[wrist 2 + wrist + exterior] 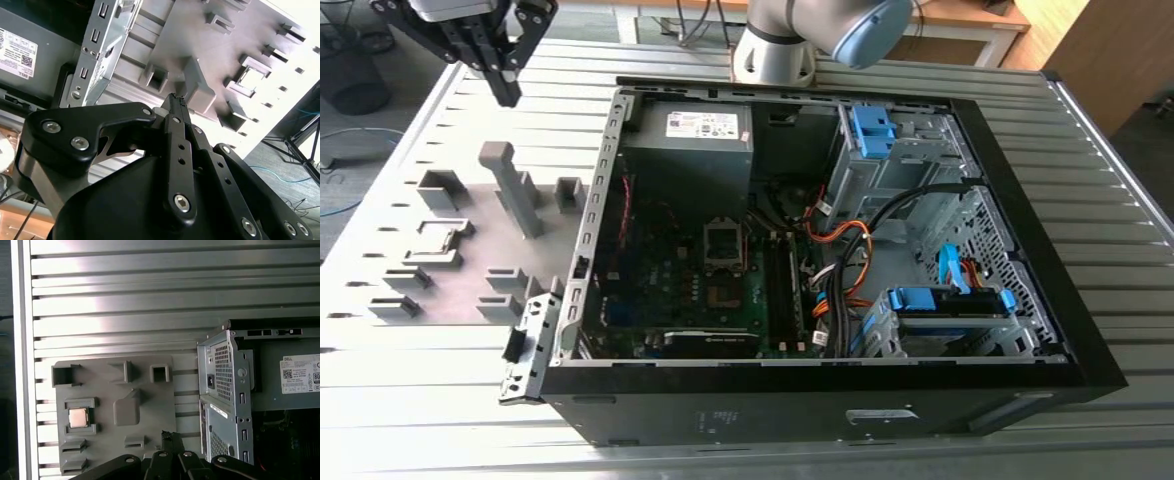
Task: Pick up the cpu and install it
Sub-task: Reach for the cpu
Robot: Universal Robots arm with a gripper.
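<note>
The cpu [438, 238] is a small silvery square lying flat in a U-shaped holder on the grey holder plate [467, 290], to the exterior view's left of the open computer case. In both wrist views the cpu [76, 417] [248, 77] rests in that same holder. My gripper [506, 92] hangs high above the plate's far end, well apart from the cpu. Its black fingers [175, 102] are shut together with nothing between them, as the first wrist view's gripper [169, 434] also shows. The dark metal-framed socket [724, 243] sits on the motherboard inside the case.
The open computer case [607, 200] lies on its side on a ribbed metal table [440, 400]. A grey power-supply box [700, 130], cables and blue drive brackets [947, 300] are inside it. Several upright grey blocks [514, 190] stand on the holder plate. The arm's base [774, 55] stands behind the case.
</note>
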